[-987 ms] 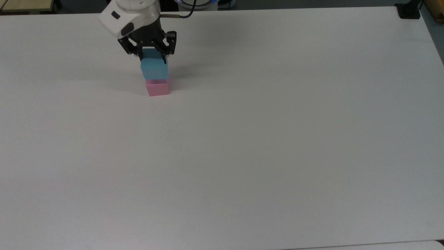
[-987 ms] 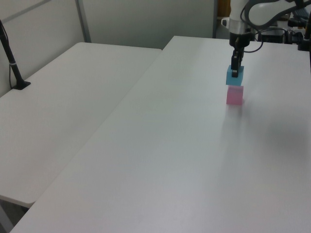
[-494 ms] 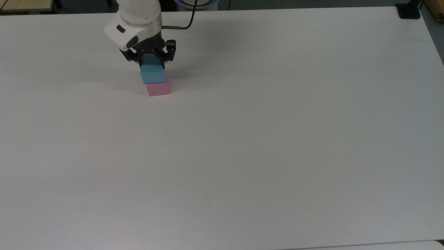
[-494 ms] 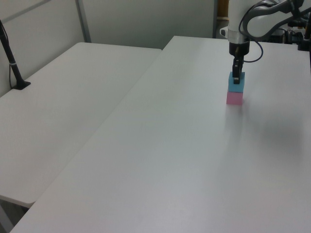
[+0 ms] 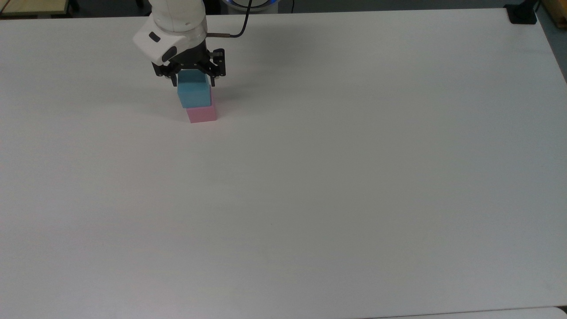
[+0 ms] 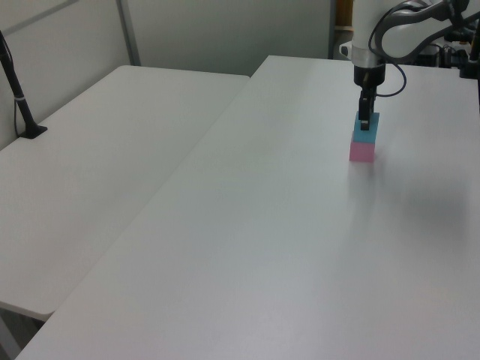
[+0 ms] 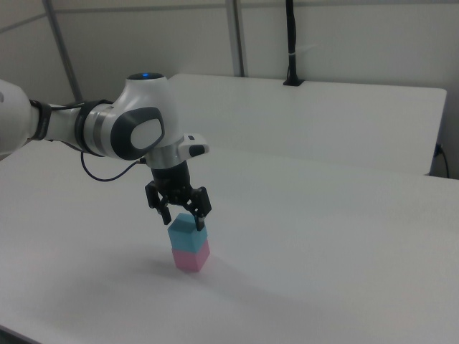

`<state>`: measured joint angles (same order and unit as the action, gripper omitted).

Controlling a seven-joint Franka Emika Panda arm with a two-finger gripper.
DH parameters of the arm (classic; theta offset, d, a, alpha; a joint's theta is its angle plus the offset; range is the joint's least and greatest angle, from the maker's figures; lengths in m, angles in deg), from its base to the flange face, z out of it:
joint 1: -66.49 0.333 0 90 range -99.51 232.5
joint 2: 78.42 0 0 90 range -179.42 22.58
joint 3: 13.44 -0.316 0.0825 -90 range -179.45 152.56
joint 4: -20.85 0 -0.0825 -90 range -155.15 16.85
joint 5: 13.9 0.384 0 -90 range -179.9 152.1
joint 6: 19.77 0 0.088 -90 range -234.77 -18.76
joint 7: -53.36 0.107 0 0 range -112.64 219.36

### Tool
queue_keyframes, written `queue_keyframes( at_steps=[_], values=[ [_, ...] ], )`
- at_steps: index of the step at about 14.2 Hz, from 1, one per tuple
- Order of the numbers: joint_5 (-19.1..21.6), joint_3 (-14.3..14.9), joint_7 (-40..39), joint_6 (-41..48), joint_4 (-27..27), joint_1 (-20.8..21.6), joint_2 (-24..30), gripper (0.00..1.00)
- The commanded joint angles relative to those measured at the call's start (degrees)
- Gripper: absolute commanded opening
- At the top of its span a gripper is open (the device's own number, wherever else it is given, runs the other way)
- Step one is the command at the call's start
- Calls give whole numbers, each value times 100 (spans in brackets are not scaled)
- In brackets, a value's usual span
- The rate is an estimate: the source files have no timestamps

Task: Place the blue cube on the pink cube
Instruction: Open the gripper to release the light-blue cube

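The blue cube (image 5: pixel 193 95) rests on top of the pink cube (image 5: pixel 201 114) left of the middle near the far edge of the white table (image 5: pixel 310 177) in the top view. My gripper (image 5: pixel 192 82) is open just above, its fingers spread slightly wider than the blue cube's top edges. The left view shows the blue cube (image 6: pixel 365 133) stacked on the pink cube (image 6: pixel 362 151) under the gripper (image 6: pixel 364 120). In the right view the gripper (image 7: pixel 183 217) straddles the top of the blue cube (image 7: pixel 186 234), which sits squarely on the pink cube (image 7: pixel 190 258).
A black clamp mount (image 5: pixel 522 13) sits at the table's far right corner in the top view. A second white table (image 6: pixel 97 150) adjoins on the left view's left, with a black post (image 6: pixel 22 105) on it.
The blue cube came down onto the pink cube. The fingers then spread apart and let go of it, and the gripper stayed in place.
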<state>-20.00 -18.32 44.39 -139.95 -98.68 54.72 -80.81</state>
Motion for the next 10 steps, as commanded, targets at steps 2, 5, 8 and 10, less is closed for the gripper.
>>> queue_keyframes(
  at_steps=[2,5,8,10],
  values=[
    [-93,21,-8,-84,-167,26,143,100],
    [-58,21,228,483,68,8,265,100],
    [179,21,1341,1584,1060,52,284,100],
    [250,13,1767,2007,1685,61,301,100]
  ],
)
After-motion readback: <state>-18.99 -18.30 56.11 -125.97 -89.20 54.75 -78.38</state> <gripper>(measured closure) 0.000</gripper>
